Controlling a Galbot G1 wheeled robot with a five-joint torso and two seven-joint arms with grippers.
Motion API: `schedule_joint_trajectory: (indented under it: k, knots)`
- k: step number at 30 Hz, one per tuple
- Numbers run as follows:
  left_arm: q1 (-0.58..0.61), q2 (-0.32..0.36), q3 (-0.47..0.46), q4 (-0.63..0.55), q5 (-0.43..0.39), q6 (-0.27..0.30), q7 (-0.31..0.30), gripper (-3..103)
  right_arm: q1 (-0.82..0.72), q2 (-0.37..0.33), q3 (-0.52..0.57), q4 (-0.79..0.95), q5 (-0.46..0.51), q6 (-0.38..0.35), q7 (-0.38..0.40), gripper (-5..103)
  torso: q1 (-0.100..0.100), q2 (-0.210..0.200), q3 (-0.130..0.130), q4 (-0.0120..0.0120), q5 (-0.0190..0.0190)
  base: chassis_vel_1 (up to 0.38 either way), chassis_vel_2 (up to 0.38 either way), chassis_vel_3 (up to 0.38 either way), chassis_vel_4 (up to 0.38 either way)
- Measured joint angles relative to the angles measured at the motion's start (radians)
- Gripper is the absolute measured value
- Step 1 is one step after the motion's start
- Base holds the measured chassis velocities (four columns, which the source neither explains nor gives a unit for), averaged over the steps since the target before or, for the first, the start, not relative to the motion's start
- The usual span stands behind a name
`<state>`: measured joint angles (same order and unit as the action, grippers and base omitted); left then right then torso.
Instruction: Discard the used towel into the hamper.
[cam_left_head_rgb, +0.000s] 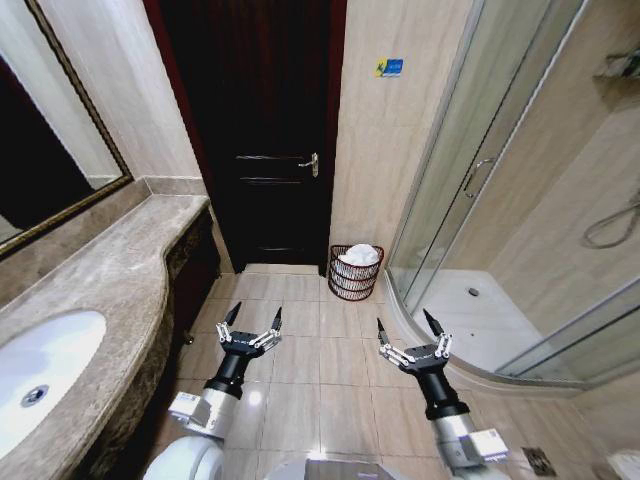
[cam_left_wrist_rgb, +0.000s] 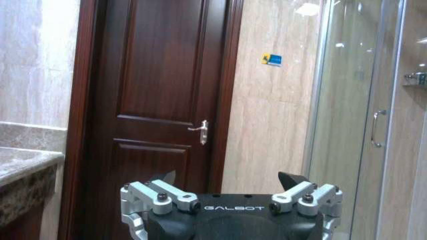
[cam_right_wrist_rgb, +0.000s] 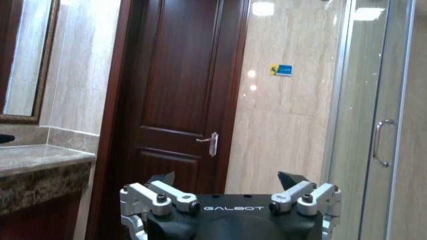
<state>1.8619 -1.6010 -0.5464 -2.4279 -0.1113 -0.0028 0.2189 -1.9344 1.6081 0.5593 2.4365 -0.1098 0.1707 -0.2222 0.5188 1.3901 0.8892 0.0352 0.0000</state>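
Note:
The hamper (cam_left_head_rgb: 355, 272), a small round dark wire basket, stands on the tiled floor against the far wall, between the door and the shower. A white towel (cam_left_head_rgb: 361, 255) lies bunched in its top. My left gripper (cam_left_head_rgb: 254, 319) is held open over the floor, nearer to me and left of the hamper. My right gripper (cam_left_head_rgb: 410, 327) is open too, nearer to me and slightly right of the hamper. Both hold nothing. In the wrist views the left gripper (cam_left_wrist_rgb: 227, 176) and right gripper (cam_right_wrist_rgb: 227, 176) point at the door wall with jaws spread.
A dark wooden door (cam_left_head_rgb: 262, 130) is closed straight ahead. A marble vanity counter (cam_left_head_rgb: 110, 275) with a white sink (cam_left_head_rgb: 45, 365) runs along the left. A curved glass shower enclosure (cam_left_head_rgb: 480, 200) takes up the right. Open tiled floor (cam_left_head_rgb: 320, 370) lies between them.

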Motion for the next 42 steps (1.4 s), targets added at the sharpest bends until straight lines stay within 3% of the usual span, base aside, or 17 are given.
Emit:
schedule_joint_trajectory:
  k: [42]
  knots:
    - [0.000,0.000,0.000,0.000,0.000,0.000,0.000,100,0.000,0.000,0.000,0.000,0.000,0.000,0.000,100,0.000,0.000,0.000,0.0000,0.0000,0.000,0.000,0.000,0.000]
